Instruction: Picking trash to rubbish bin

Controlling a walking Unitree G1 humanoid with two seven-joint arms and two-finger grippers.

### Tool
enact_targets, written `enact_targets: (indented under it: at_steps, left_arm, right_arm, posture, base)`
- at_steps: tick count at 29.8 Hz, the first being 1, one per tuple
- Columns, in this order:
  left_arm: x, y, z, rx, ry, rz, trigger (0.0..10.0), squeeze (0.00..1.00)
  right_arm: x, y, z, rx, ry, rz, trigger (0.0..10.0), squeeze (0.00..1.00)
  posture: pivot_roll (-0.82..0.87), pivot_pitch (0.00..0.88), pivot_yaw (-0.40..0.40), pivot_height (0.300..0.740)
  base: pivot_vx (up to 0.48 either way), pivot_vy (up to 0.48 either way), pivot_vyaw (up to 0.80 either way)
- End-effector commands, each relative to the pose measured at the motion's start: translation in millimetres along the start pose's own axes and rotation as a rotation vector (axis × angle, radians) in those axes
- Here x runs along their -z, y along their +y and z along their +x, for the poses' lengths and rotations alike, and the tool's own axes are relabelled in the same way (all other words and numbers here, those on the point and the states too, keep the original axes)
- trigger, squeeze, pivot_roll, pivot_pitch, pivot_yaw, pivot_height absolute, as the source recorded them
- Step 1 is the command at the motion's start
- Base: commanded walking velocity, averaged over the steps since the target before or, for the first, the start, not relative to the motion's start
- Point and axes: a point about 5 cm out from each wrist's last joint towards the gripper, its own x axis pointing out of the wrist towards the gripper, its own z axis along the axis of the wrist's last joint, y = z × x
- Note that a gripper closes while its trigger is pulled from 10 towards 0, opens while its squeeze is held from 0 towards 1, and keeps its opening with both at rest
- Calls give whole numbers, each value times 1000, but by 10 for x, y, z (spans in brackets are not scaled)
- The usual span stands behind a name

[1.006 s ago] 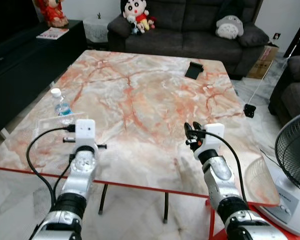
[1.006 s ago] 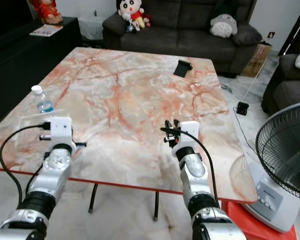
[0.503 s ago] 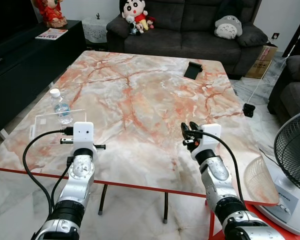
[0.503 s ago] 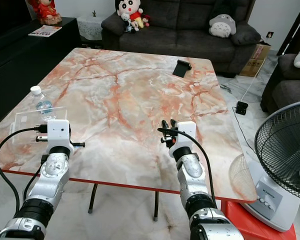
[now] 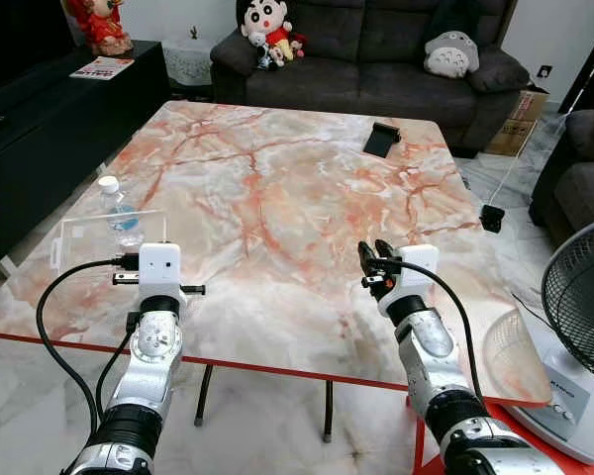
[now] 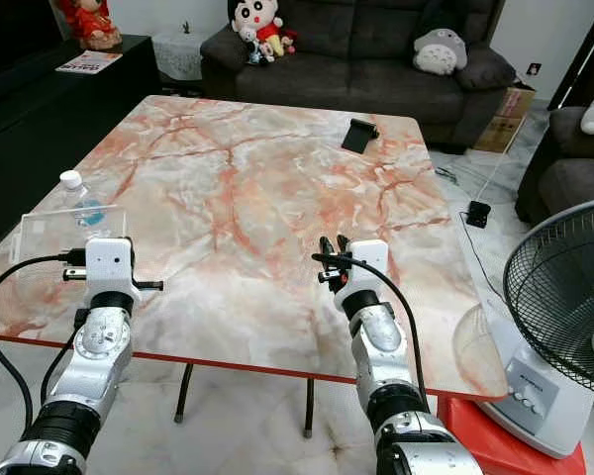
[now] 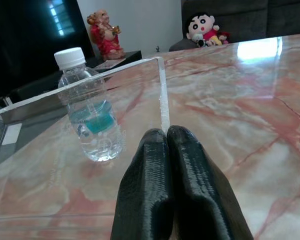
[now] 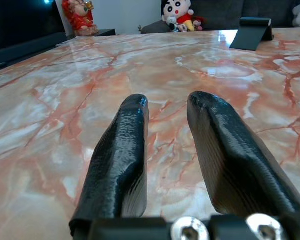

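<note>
Two grippers are up over the near edge of the marble table [image 5: 277, 188]. The left gripper [image 7: 170, 150] has its fingers pressed tight together, clamped on the edge of a clear plastic sheet [image 5: 104, 237] that stands up from the fingertips near the table's left edge. Right behind that sheet, close to the left edge, a small water bottle [image 5: 119, 210] stands upright with a white cap and a blue label; it's just beside the sheet, and I can't tell if the two touch.

The right gripper [image 8: 167, 107] hovers low over the tabletop toward the near right part, fingers parted by a narrow gap and holding nothing.

Over by the far right corner a black phone stand [image 5: 382, 139] sits on the marble. Past the far edge is a dark sofa [image 5: 376, 59] with a cartoon doll [image 5: 267, 28] and a grey plush [image 5: 453, 51] on it. A fan [image 5: 579, 307] stands on a red stool off the table's right side, and a black TV cabinet [image 5: 49, 119] runs along the left.
</note>
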Motion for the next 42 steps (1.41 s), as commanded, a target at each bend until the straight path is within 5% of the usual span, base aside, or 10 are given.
enact_targets:
  at_steps: [1, 42]
  left_arm:
    - [-60, -24, -4, 10, -38, 19, 10000, 0]
    - [-11, -23, -4, 11, -9, 21, 10000, 0]
  right_arm:
    - [-19, 3, 2, -1, -15, 2, 10000, 0]
    - [20, -39, -21, 16, 13, -1, 10000, 0]
  posture:
    - [8, 0, -33, 740]
    - [0, 0, -33, 740]
  base:
    - [0, 0, 0]
    - [-234, 0, 0]
